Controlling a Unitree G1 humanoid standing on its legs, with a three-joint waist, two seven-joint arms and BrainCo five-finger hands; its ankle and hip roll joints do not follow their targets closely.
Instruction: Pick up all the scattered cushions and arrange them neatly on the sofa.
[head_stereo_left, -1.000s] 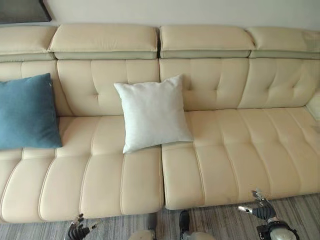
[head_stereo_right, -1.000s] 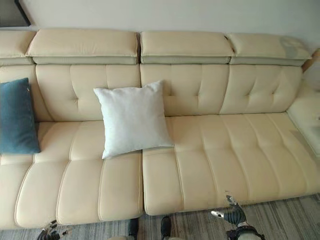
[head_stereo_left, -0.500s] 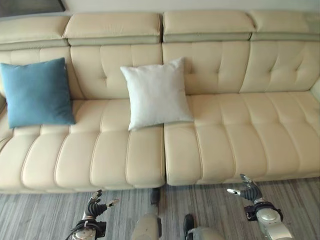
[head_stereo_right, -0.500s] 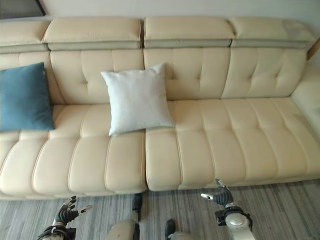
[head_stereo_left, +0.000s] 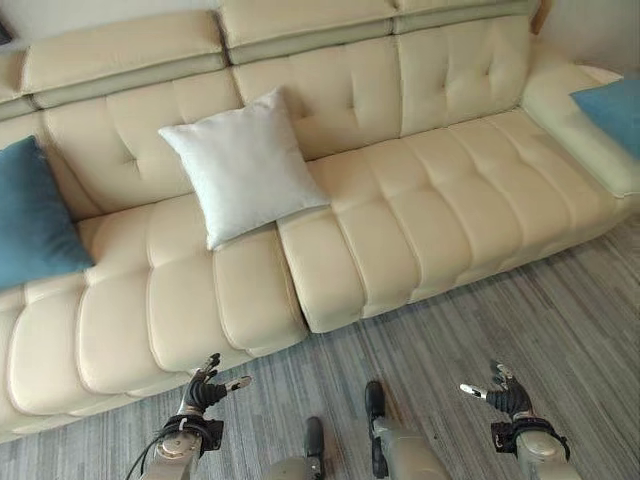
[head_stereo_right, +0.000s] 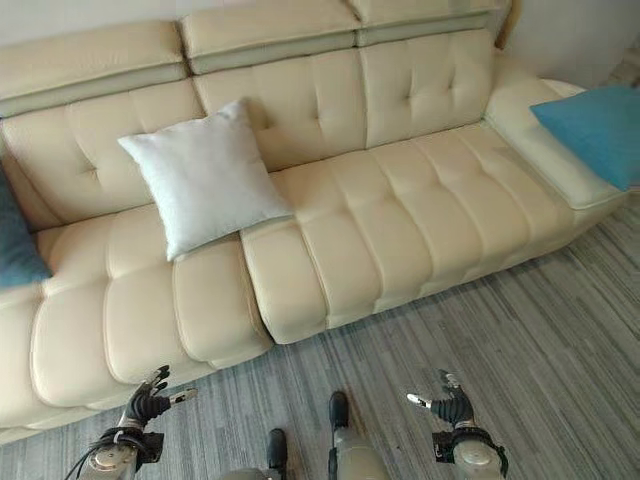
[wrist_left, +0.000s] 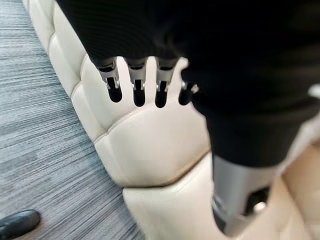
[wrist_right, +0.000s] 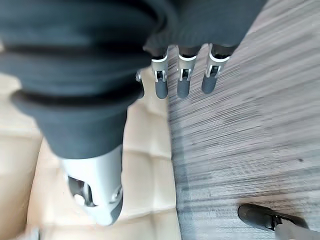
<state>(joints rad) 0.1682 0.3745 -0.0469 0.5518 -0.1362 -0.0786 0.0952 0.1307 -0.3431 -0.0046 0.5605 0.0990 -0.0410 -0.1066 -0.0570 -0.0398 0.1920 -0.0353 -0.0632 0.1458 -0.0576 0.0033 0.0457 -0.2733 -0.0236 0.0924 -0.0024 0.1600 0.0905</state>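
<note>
A white cushion (head_stereo_left: 243, 165) leans upright against the back of the cream sofa (head_stereo_left: 420, 220), left of its middle. A blue cushion (head_stereo_left: 30, 215) stands at the sofa's far left end. A second blue cushion (head_stereo_right: 597, 128) lies flat on the sofa's right side section. My left hand (head_stereo_left: 203, 391) hangs low over the floor in front of the left seat, fingers relaxed and holding nothing. My right hand (head_stereo_left: 503, 393) hangs over the floor at the lower right, fingers relaxed, holding nothing. The wrist views show straight fingers (wrist_left: 137, 85) and fingers (wrist_right: 181, 75) with nothing in them.
Grey striped carpet (head_stereo_left: 520, 300) runs in front of the sofa. The sofa's front edge (head_stereo_left: 330, 315) lies just ahead of my left hand. The wall (head_stereo_right: 570, 30) stands behind the right side section.
The camera has swung to the right, bringing the sofa's right side section and its blue cushion into view. Both hands stay low and open; the cushions have not moved.
</note>
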